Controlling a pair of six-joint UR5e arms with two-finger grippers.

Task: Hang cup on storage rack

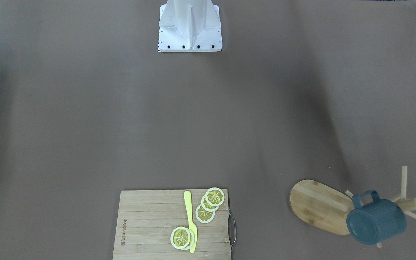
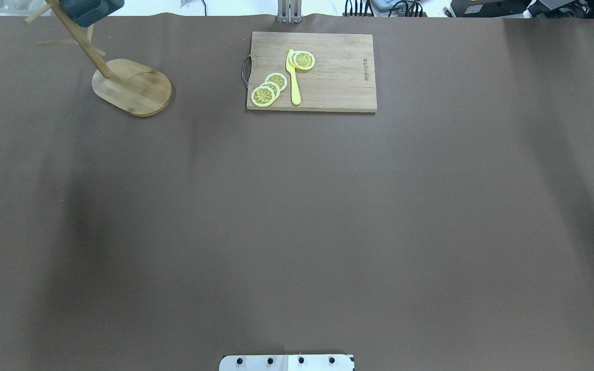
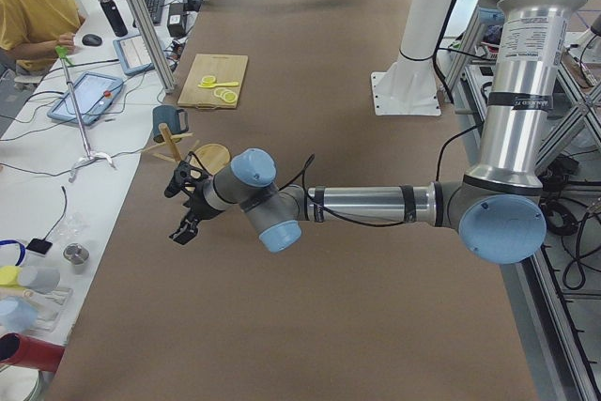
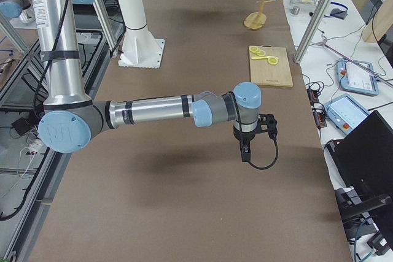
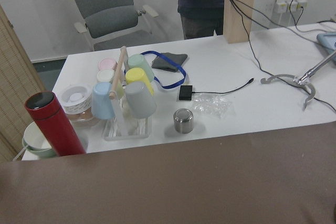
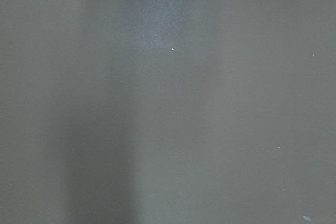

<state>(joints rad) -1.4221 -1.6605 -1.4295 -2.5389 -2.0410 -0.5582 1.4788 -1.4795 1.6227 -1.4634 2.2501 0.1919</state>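
The cup (image 1: 376, 222) is found at the lower right of the front-facing view, carried clear of the bench (image 2: 297, 232) on the storage rack (image 1: 316, 206). Its handle is uppermost, and a thin peg arm is seen at the handle loop. In the right-hand side view the cup is seen high on the post, near the top centre of the frame, with the oval base standing flat below it. The hanging step is therefore judged complete, though how deeply the peg sits in the handle cannot be made out. The left gripper (image 3: 181, 211) is seen only in the left-hand side view, at left of centre and apart from the rack. The right gripper (image 4: 245, 151) is seen only in the right-hand side view, at mid-frame and well apart from the rack. Whether either set of fingers is released or clenched cannot be told. Nothing is seen carried by either. A cutting board (image 1: 150, 224) with lemon slices (image 1: 211, 200) and a yellow knife (image 1: 190, 220) is noted at lower centre of the front-facing view and is no part of the task. The next move is judged to call only for both arms to be kept clear of the rack so that the cup is not knocked from its peg.
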